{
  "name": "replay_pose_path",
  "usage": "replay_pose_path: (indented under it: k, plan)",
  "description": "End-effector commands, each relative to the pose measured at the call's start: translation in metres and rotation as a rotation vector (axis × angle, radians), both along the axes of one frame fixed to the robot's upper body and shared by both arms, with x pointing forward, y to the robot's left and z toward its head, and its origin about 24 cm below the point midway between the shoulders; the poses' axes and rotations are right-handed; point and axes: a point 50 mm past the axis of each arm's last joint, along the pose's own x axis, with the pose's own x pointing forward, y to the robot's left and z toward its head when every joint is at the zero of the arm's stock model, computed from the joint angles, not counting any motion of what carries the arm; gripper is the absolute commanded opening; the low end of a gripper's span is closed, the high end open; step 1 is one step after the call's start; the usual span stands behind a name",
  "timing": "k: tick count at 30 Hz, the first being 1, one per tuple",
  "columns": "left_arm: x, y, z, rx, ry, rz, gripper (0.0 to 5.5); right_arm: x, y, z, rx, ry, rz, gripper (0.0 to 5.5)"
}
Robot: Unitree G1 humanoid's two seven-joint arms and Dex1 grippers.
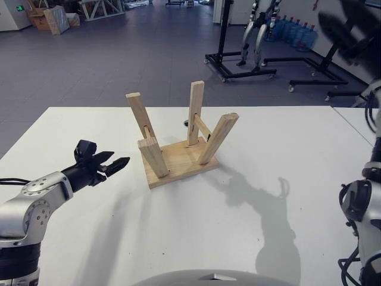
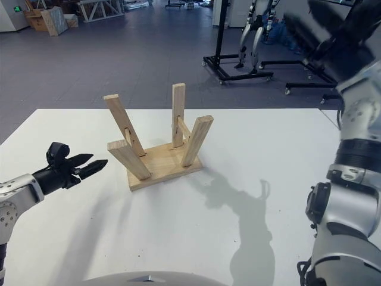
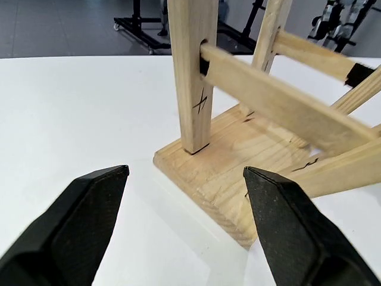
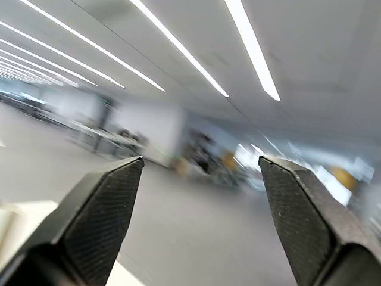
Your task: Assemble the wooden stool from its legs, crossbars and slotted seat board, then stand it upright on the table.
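Note:
The wooden stool (image 1: 178, 162) lies upside down on the white table, seat board flat, with its legs (image 1: 195, 112) pointing up and splayed. A crossbar (image 3: 268, 95) runs through a slot in the nearest leg (image 3: 191, 71). My left gripper (image 1: 122, 162) hovers low over the table just left of the seat board, open, with nothing between its fingers (image 3: 89, 208). It points at the board's corner (image 3: 196, 179). My right gripper (image 1: 351, 30) is raised high at the far right, well above the table, open and empty (image 4: 201, 159).
The white table (image 1: 286, 155) spreads wide around the stool, with bare surface in front and to the right. A second table edge (image 1: 363, 119) adjoins at the right. Black wheeled stands (image 1: 238, 65) occupy the floor behind.

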Motion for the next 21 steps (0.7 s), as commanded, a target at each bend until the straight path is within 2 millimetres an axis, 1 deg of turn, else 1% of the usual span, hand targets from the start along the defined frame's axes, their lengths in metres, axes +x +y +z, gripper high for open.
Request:
replay_pose_path:
  k: [1,2,3,4,5,7,10,11,14,18,21]
  plan:
    - [0.006,-0.001,-0.020,0.101,0.068,0.065,3.55,0.025,0.040,-0.127,-0.030,0.468,-0.111,3.56]
    - [0.009,0.000,-0.023,0.118,0.074,0.096,3.55,0.027,0.053,-0.152,-0.098,0.559,-0.170,3.56]
    - [0.012,0.000,-0.026,0.126,0.076,0.127,3.55,0.028,0.063,-0.170,-0.163,0.614,-0.218,3.56]
    - [0.015,-0.002,-0.029,0.129,0.075,0.147,3.55,0.029,0.071,-0.183,-0.219,0.664,-0.269,3.56]
    - [0.019,-0.005,-0.031,0.137,0.071,0.165,3.55,0.030,0.080,-0.191,-0.250,0.686,-0.298,3.56]
    - [0.026,-0.013,-0.035,0.140,0.067,0.183,3.55,0.032,0.091,-0.200,-0.260,0.721,-0.320,3.56]
    - [0.030,-0.024,-0.041,0.131,0.069,0.173,3.55,0.033,0.102,-0.204,-0.296,0.727,-0.291,3.56]
    - [0.030,-0.029,-0.043,0.126,0.071,0.165,3.55,0.034,0.106,-0.204,-0.320,0.715,-0.275,3.56]
    - [0.031,-0.042,-0.052,0.125,0.089,0.131,3.55,0.032,0.129,-0.211,-0.391,0.698,-0.163,3.56]
    - [0.031,-0.046,-0.065,0.169,0.119,0.107,3.55,0.022,0.150,-0.226,-0.474,0.690,-0.021,3.56]
    - [0.030,-0.043,-0.072,0.194,0.130,0.109,3.55,0.012,0.154,-0.240,-0.564,0.710,0.029,3.56]
